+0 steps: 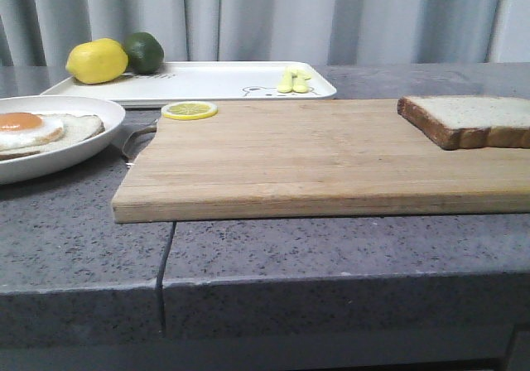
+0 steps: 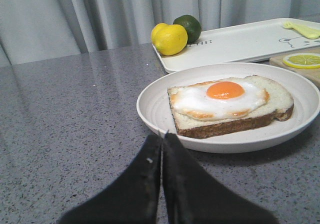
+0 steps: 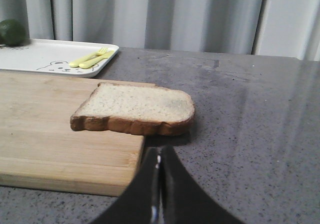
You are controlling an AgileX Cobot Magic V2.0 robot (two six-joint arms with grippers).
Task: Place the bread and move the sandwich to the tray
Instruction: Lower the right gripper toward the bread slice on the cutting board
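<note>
Nothing was started: both grippers, left gripper (image 2: 162,136) and right gripper (image 3: 159,151), were pinched together and empty; the right needed to part its fingers and take the bread (image 3: 137,109) to top the sandwich (image 2: 227,104).

- The board (image 1: 331,160) lies mid-table, before the tray (image 1: 215,81).
- The bread (image 1: 468,120) lies on the board's right end, overhanging its edge.
- A lemon slice (image 1: 190,110) lies on the board's far left corner.
- The plate (image 1: 70,151) sits left of the board, holding the sandwich (image 1: 41,132).
- A lemon (image 1: 97,61) and lime (image 1: 144,52) sit at the tray's left end, cutlery (image 1: 294,81) at its right.
</note>
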